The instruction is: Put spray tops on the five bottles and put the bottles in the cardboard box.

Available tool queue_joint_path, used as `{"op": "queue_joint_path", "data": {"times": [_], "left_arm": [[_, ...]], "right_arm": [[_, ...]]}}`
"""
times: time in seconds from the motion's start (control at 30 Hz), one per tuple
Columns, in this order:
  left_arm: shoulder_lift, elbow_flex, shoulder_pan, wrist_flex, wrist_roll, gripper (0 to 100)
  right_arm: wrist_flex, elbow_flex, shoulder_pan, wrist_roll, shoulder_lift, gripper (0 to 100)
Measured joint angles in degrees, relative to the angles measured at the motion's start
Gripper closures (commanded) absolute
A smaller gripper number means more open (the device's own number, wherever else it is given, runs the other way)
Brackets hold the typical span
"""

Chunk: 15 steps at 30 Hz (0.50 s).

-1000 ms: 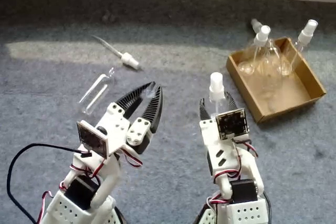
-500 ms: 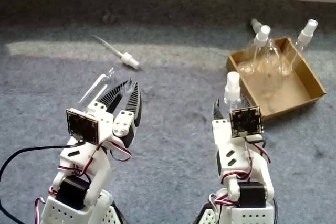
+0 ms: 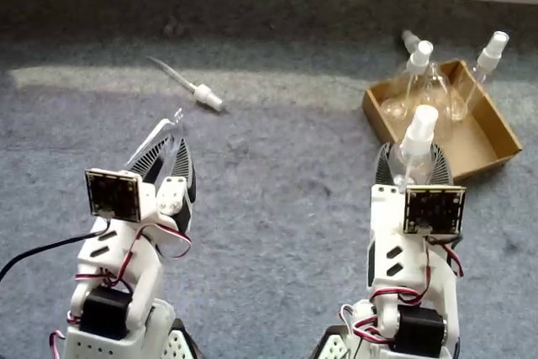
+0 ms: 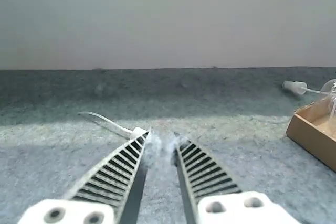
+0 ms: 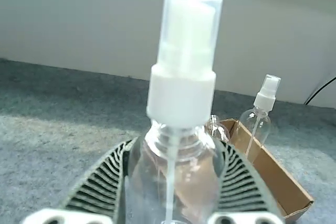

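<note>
Slippage is threatening the smooth capped bottle [image 3: 419,128] clamped in the right gripper [image 3: 412,159] at the cardboard box's [image 3: 492,161] near edge, while the left gripper's [image 4: 163,141] part-open jaws are seemingly straddling the uncapped bottle [image 3: 176,119].

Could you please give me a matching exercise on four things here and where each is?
1. clear bottle with white spray top
2. loose white spray top with tube
3. clear uncapped bottle
4. brown cardboard box

A. alone on the grey carpet
B. holds three bottles
C. upright in the right gripper
D. lying at the left gripper

Pairs: 1-C, 2-A, 3-D, 4-B
</note>
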Motion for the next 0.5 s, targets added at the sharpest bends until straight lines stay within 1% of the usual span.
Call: {"op": "queue_joint_path", "data": {"times": [0.2,0.3,0.4,0.5], "left_arm": [[-1.1,-7.2,0.1,9.7,0.0,99],[-1.1,-8.2,-0.4,12.2,0.0,99],[-1.1,-8.3,-0.4,13.5,0.0,99],[-1.1,-8.2,-0.4,15.6,0.0,99]], "right_arm": [[0.0,-2.9,0.0,0.0,0.0,91.8],[-0.3,-4.3,0.0,0.0,-0.1,91.8],[-3.6,-4.7,3.3,0.0,-0.2,91.8],[-7.6,-4.8,7.8,0.0,4.0,91.8]]}}
